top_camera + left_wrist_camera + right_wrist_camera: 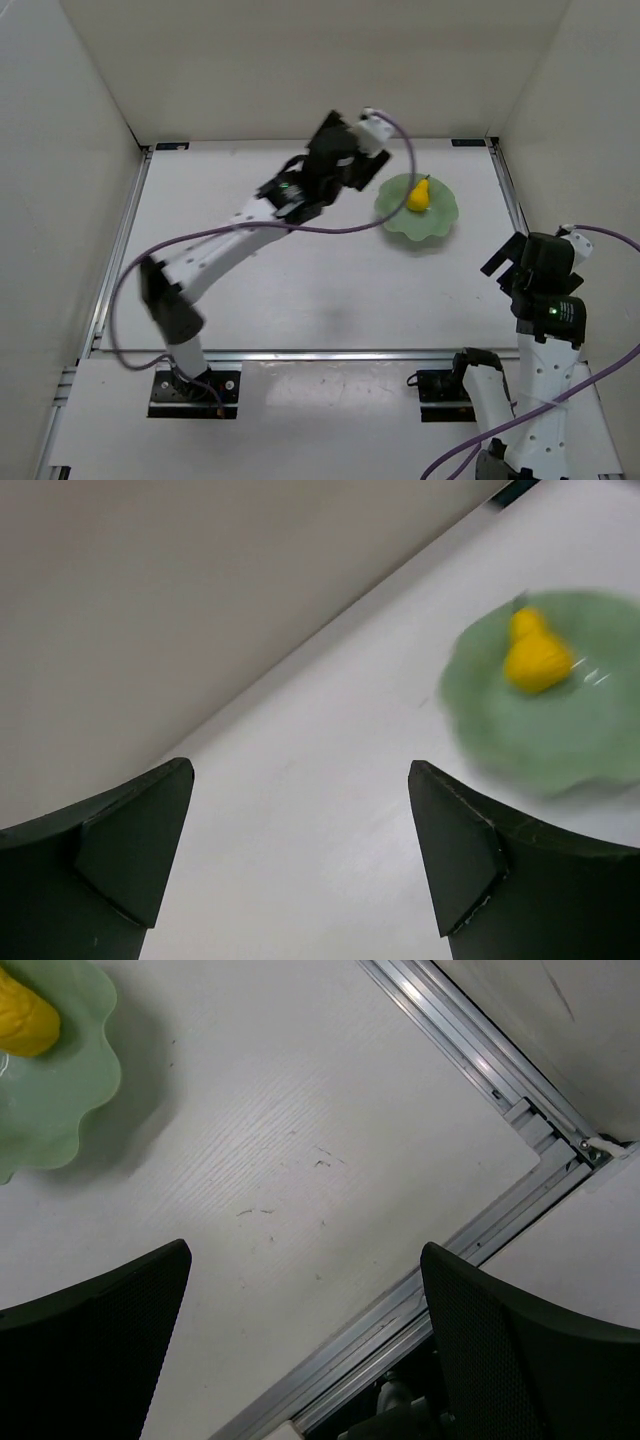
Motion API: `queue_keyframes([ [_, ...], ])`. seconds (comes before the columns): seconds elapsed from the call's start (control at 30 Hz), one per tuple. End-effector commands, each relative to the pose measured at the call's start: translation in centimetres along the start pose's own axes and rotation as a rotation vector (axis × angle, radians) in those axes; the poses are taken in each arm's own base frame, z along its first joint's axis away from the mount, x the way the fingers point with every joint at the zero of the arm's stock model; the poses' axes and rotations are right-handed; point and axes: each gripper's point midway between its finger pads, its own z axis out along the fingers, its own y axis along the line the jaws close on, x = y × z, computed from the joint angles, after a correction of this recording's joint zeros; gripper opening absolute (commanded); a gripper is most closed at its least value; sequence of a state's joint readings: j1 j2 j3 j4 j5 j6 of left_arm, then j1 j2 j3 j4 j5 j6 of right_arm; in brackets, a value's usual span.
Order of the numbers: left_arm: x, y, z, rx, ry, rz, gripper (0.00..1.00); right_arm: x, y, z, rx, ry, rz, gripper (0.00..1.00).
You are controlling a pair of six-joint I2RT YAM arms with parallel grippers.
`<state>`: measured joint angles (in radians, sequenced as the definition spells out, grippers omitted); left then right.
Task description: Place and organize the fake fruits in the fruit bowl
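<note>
My left gripper (300, 815) gapes empty; the yellow plastic pear (418, 196) sits in the mint-green scalloped bowl (441, 227). I'd best lift away leftward, gently.

I have my left arm reaching diagonally from the lower left to the upper centre of the frame. The left gripper (362, 165) is just left of the fruit bowl (441, 226). The yellow pear (419, 197) lies inside the bowl, narrow end toward the top of the frame. My right gripper (503, 262) is folded at the lower right, well apart from the bowl, over the white table (300, 290). A purple cable (330, 229) trails along the left arm.
</note>
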<state>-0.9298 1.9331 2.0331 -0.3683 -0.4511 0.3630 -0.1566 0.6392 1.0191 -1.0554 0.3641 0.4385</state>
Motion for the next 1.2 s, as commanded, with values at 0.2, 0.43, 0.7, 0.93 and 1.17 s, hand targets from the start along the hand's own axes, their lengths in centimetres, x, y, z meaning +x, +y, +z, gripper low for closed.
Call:
queue_keyframes([
  [0.2,26.2,11.7,-22.1,-0.210,0.676,-0.181,0.99,-3.2,0.7,0.5,0.020,-0.089,0.053,1.00],
  [0.43,36.1,13.3,-31.3,-0.386,0.793,-0.108,0.99,-3.4,1.4,1.0,-0.001,-0.081,0.073,1.00],
  [0.7,40.0,14.2,-34.2,-0.547,0.923,-0.251,0.99,-3.3,1.5,1.1,0.003,-0.073,0.070,1.00],
  [0.93,41.4,14.0,-35.0,-0.546,0.936,-0.316,0.99,-2.9,1.6,1.3,-0.002,-0.061,0.067,1.00],
  [1.17,42.0,14.0,-35.1,-0.548,0.974,-0.319,0.99,-2.7,1.4,1.2,-0.006,-0.067,0.069,1.00],
])
